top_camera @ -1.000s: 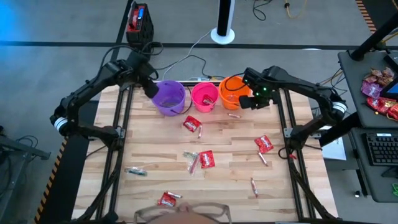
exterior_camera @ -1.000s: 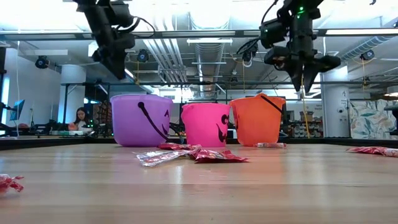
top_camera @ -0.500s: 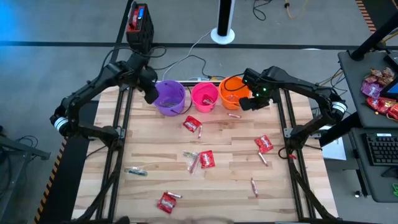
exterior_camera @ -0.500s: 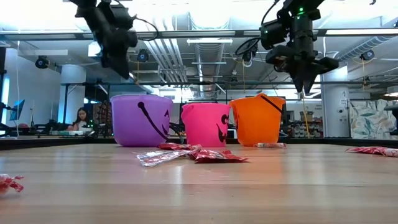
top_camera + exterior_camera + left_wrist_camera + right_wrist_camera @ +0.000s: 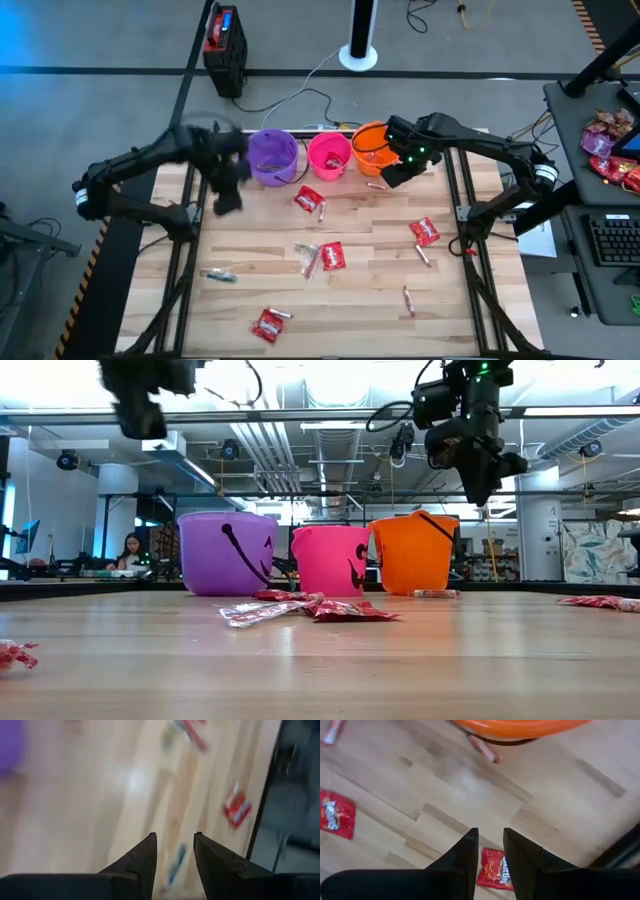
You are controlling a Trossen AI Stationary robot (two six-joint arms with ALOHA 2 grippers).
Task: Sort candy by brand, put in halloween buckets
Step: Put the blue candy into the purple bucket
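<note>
Three buckets stand in a row at the table's far edge: purple (image 5: 272, 155), pink (image 5: 329, 154) and orange (image 5: 372, 148). Candy lies scattered on the wood: red packets (image 5: 331, 256) (image 5: 424, 231) (image 5: 268, 322), pink-white sticks (image 5: 408, 299) (image 5: 377, 185) and a greenish stick (image 5: 218, 275). My left gripper (image 5: 228, 200), blurred, hangs open and empty above the table, near-left of the purple bucket; in its wrist view (image 5: 175, 837) a red packet (image 5: 237, 810) lies below. My right gripper (image 5: 392, 178) is open and empty, high over the table just near the orange bucket (image 5: 520, 727).
A heap of red and pink wrappers (image 5: 605, 150) sits on a side desk beyond the table's right edge. A black box (image 5: 222, 35) stands on the floor past the far edge. A person (image 5: 130, 548) sits far behind the table. Bare wood lies along the left side.
My left gripper has swung quickly away from the purple bucket's rim toward the table's near-left, blurring as it goes. My right gripper has shifted slightly toward the near edge, beside the orange bucket. Nothing on the table has moved.
</note>
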